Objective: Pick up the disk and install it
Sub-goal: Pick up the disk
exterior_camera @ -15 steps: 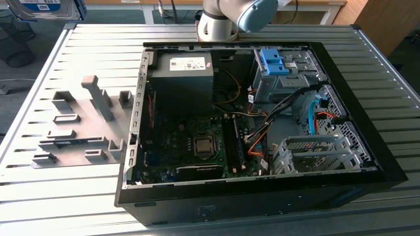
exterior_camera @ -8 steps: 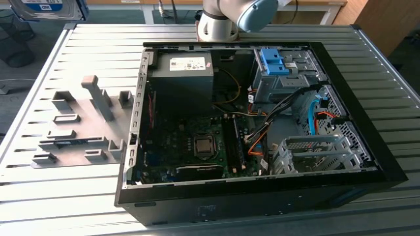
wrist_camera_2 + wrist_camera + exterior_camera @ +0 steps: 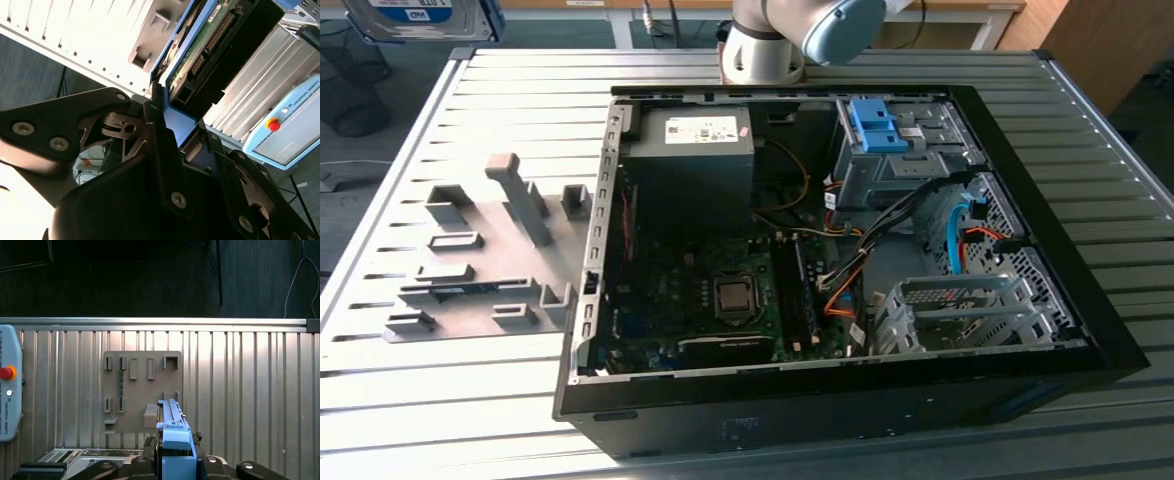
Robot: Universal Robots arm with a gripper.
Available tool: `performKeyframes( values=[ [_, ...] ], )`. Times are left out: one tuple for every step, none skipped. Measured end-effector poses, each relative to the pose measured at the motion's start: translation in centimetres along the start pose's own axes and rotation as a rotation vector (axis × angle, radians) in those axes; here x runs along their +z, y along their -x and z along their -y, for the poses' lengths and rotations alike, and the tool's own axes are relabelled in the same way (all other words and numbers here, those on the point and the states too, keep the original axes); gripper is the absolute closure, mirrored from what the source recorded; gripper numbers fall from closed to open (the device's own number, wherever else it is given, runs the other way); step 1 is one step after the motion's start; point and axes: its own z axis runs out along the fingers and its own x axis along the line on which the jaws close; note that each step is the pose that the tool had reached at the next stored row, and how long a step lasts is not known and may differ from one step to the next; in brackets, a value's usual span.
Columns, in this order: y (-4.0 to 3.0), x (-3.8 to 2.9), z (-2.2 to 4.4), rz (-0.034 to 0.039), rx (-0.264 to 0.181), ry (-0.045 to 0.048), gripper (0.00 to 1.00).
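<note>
Gripper [image 3: 175, 120]: clamped on the disk [image 3: 205, 40]. In the second wrist view my dark metal fingers [image 3: 162, 150] close from both sides on the blue carrier frame [image 3: 181, 124] at one end of the drive, with no gap visible between pad and plastic.

Location of the disk: off the table, carried in the air. In the first wrist view it stands edge-on over the slatted table [image 3: 250, 390], above the near edge of the grey holder plate [image 3: 142, 370]. In the exterior view it hangs above the table's far corner on the exterior view's left.

Condition: the green circuit board and its connector row face outward, bare and untouched by my fingers.

Handling, as I judge it: a stiff, dense block, heavy for its size. The metal faces are smooth and likely slippery, and the exposed board and connector are fragile and no place for a grip. The frame's side rails are the proper hold. The plastic may flex slightly, and an end grip leaves most of the weight hanging beyond the fingers, so tilt is the risk.

Surroundings: the open computer case [image 3: 1067, 330] lies on the table, and its drive bay [image 3: 887, 165] with a blue bracket [image 3: 878, 125] sits at the far corner. A teach pendant [image 3: 7, 400] rests at the table edge.
</note>
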Motion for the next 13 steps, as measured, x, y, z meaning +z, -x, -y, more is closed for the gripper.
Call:
performKeyframes(
  values=[
    [0.0,0.0,0.04,0.0,0.0,0.0,0.63],
    [0.0,0.0,0.08,0.0,0.0,0.0,0.63],
    [0.0,0.0,0.13,0.0,0.0,0.0,0.63],
    [0.0,0.0,0.18,0.0,0.0,0.0,0.63],
    [0.0,0.0,0.23,0.0,0.0,0.0,0.63],
    [0.0,0.0,0.27,0.0,0.0,0.0,0.63],
    [0.0,0.0,0.33,0.0,0.0,0.0,0.63],
    [0.0,0.0,0.38,0.0,0.0,0.0,0.63],
    [0.0,0.0,0.43,0.0,0.0,0.0,0.63],
    [0.0,0.0,0.49,0.0,0.0,0.0,0.63],
    [0.0,-0.01,0.55,0.0,0.0,0.0,0.63],
    [0.0,-0.01,0.61,0.0,0.0,0.0,0.63],
    [0.0,-0.01,0.68,0.0,0.0,0.0,0.63]
  ],
)
